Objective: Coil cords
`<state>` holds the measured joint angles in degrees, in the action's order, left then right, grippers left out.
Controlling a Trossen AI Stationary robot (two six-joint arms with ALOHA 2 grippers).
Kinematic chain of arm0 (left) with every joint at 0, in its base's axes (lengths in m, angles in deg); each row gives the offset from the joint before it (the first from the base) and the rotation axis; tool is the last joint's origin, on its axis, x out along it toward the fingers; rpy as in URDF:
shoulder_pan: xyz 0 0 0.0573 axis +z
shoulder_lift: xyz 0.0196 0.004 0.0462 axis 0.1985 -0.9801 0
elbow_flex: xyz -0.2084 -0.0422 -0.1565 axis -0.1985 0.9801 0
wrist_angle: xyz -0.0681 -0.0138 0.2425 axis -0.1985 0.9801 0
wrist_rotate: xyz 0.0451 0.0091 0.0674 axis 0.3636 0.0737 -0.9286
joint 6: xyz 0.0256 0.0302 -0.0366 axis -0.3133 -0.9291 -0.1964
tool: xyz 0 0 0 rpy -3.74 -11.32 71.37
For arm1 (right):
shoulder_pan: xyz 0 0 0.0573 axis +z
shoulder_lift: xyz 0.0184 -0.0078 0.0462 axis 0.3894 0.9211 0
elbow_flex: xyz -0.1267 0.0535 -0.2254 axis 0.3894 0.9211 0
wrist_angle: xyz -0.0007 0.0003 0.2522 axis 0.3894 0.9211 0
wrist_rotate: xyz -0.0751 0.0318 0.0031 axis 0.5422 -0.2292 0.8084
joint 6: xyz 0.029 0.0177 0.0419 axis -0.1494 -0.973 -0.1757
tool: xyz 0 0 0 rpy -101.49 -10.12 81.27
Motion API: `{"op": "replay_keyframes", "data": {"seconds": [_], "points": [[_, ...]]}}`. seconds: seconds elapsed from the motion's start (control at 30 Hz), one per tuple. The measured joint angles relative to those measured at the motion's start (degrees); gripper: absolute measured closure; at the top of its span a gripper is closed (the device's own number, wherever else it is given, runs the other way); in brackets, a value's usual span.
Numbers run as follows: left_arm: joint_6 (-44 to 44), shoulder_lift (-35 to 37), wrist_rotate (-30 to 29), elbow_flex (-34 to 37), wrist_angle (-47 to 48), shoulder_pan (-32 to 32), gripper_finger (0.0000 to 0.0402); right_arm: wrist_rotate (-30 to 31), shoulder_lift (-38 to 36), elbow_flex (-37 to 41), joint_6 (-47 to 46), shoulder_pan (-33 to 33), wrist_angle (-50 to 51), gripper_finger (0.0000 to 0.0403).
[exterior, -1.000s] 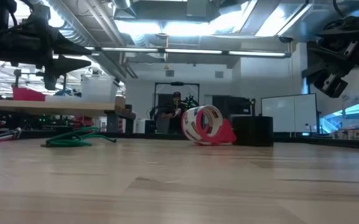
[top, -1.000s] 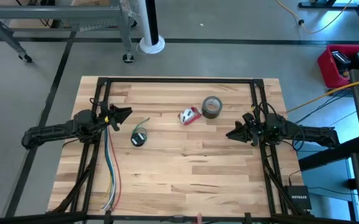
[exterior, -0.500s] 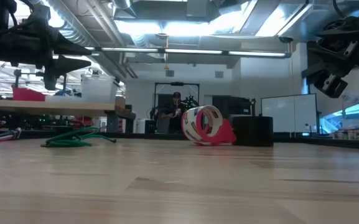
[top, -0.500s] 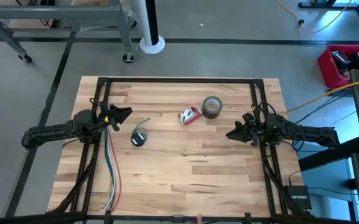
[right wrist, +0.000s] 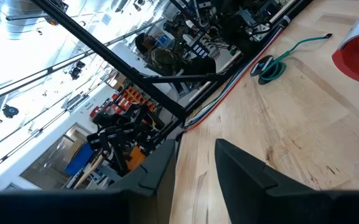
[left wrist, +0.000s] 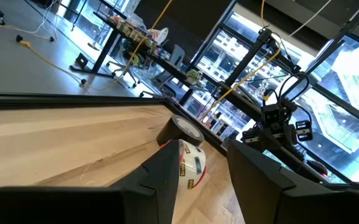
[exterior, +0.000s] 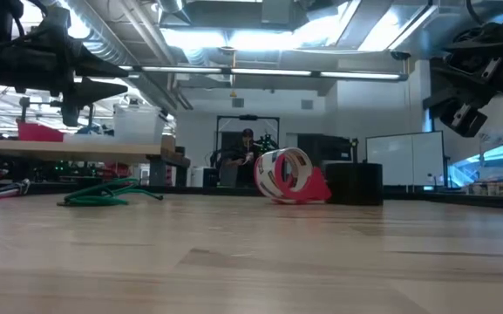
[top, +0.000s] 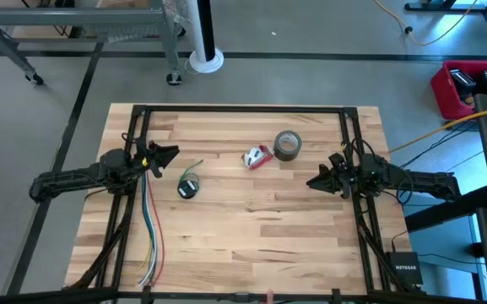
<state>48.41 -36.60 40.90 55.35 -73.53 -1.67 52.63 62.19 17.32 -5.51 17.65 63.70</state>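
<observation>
Worktop [top: 251,236], high view; near edge bare. Long green, yellow, red and white wires [top: 148,228] run along the left side toward the near edge; not part of the job.

Cord [top: 189,185]: thin, dark and green, lying in a small loose bundle on the left-centre of the worktop with a small black round end piece in it. A short green tail sticks out toward the far side. Low view shows the same cord [exterior: 103,194] lying flat, loops slack.

Left gripper [top: 165,155]: raised just beyond and to the left of the cord, not touching it. Fingers apart, nothing between them; wrist view confirms a clear gap.

Right gripper [top: 314,181]: well apart from the cord, over the right side. Fingers apart, empty.

Further off: red-and-white tape dispenser [top: 257,158], grey tape roll [top: 288,145] just beside it.

Handling judgement: cord looks very light and limp, so it will likely drag or unspool rather than lift as one piece. The loops will not keep shape unaided. Best hold is probably the free green tail or the round end piece, pinched low, with the other gripper pinning the bundle.
</observation>
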Motion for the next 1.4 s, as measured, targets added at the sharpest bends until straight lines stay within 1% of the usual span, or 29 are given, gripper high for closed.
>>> {"op": "replay_keyframes", "data": {"seconds": [0.5,0.57,0.67,0.77,1.0,1.1,1.17,1.3,1.37,1.4], "points": [[0.0,0.0,0.0,0.0,0.0,0.0,0.0273,0.0,0.0,0.0,0.1,0.0,0.0,0.0285],[0.0,0.0,0.0,0.0,0.0,0.0,0.0273,1.1,0.0,0.0,0.1,0.0,0.1,0.0285],[0.0,0.0,0.0,0.0,0.0,0.0,0.0273,4.6,0.0,0.0,0.1,0.0,-0.1,0.0285],[0.0,0.0,0.0,0.0,0.0,0.0,0.0273,8.7,0.0,0.0,0.1,0.0,-2.7,0.0285],[0.0,0.0,0.0,0.0,0.0,0.0,0.0273,21.7,0.0,0.0,-0.2,0.0,-8.9,0.0285],[0.0,0.0,0.0,0.0,0.0,0.0,0.0273,24.0,0.0,0.0,-2.2,0.0,-12.2,0.0285],[0.0,0.0,0.0,0.0,0.0,0.0,0.0273,25.7,0.0,0.0,-5.0,0.0,-14.6,0.0285],[0.0,0.0,0.0,0.0,0.0,0.0,0.0273,30.2,0.4,0.0,-14.6,0.0,-16.7,0.0285],[0.0,0.0,-0.3,0.0,0.0,0.0,0.0273,30.6,0.4,0.0,-19.5,0.0,-16.8,0.0285],[0.0,0.0,-1.4,0.0,-0.2,0.1,0.0273,29.9,0.6,0.0,-21.5,0.0,-16.8,0.0285]]}}
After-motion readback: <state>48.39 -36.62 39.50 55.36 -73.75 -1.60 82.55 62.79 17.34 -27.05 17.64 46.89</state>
